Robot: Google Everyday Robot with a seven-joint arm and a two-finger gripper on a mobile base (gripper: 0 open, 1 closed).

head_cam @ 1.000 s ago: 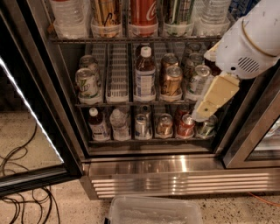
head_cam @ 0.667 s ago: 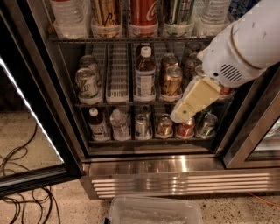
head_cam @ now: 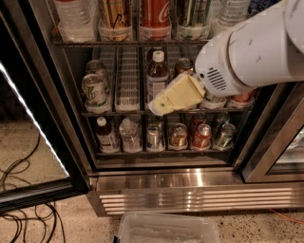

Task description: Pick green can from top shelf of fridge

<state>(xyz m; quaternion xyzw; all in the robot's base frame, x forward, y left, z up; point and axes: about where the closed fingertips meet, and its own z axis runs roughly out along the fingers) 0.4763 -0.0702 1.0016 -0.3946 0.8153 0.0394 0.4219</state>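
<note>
The green can (head_cam: 192, 13), with dark streaky markings, stands in a translucent cup on the top shelf (head_cam: 142, 42) of the fridge (head_cam: 190, 182), between a red cola can (head_cam: 154, 14) and a clear bottle (head_cam: 229, 13). Its top is cut off by the frame edge. My gripper (head_cam: 164, 102), cream-coloured, points down and left in front of the middle rack, well below the green can. The white arm (head_cam: 256, 52) comes in from the upper right and hides part of the middle rack.
A gold can (head_cam: 115, 16) and another clear bottle (head_cam: 72, 19) stand on the top shelf. Cans of various colours and a bottle (head_cam: 156, 76) stand on the middle rack. The open door (head_cam: 28, 118) is at left. A clear bin (head_cam: 166, 230) and cables (head_cam: 23, 213) lie on the floor.
The arm has swung left and slightly up across the fridge front. The gripper has gone from the right side of the lower racks to the centre of the middle rack.
</note>
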